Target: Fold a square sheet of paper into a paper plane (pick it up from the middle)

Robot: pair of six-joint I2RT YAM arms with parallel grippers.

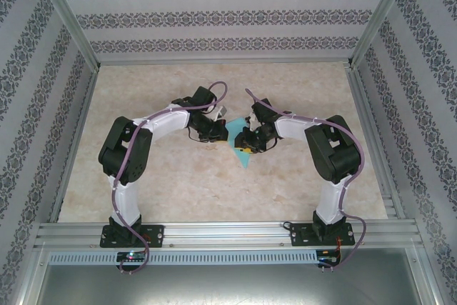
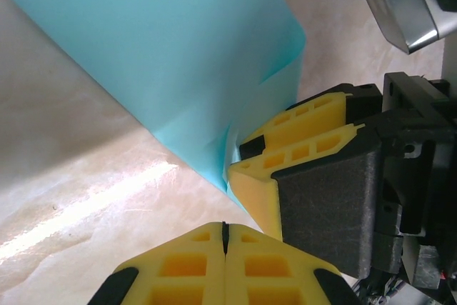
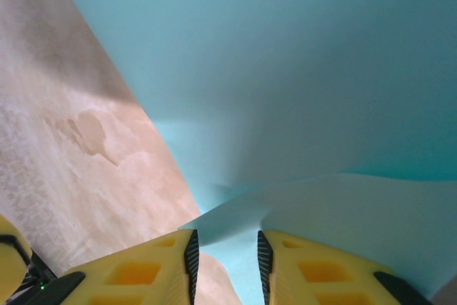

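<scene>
The left arm (image 1: 163, 121) and right arm (image 1: 293, 128) are built alike: smooth white shells on the long links, with bulky black housings at the joints. A mauve cable (image 1: 226, 94) runs along each arm and loops free near the wrist. Each arm stands on a black base plate (image 1: 132, 234), and a small green light (image 1: 133, 254) glows just below the left one. The left end effector (image 2: 223, 228) and right end effector (image 3: 226, 235) have bright yellow fingers (image 3: 136, 271) moulded with rows of rectangular pockets. Their inner faces are edged in ribbed black. Behind the right one's fingers sits a grainy matt black body (image 2: 325, 205) with screw holes in it.
</scene>
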